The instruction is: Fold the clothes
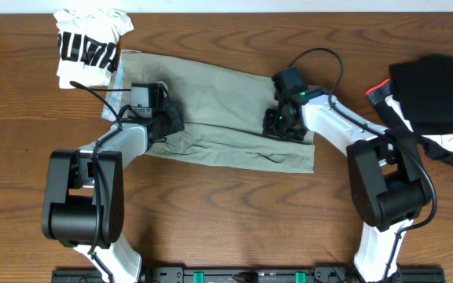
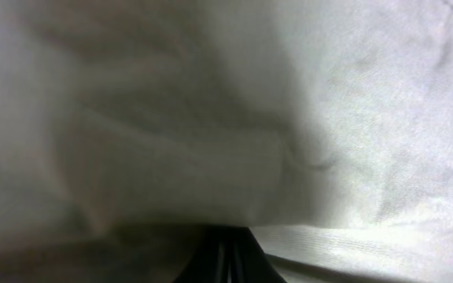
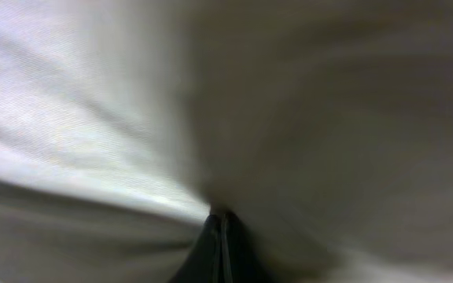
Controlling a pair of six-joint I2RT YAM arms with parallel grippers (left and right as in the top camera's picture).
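Shorts (image 1: 220, 94) near the desk's (image 1: 226, 216) far edge look soft and floppy. Left gripper (image 1: 163, 119) and right gripper (image 1: 280, 126) both pinch the cloth tight. Corners seem best to hold.

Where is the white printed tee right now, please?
In the overhead view, the white printed tee lies at the far left corner of the table, touching the khaki shorts.

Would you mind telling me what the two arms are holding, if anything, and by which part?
Both hold the shorts: the left jaws pinch fabric near the end by the white tee, the right jaws near the opposite end.
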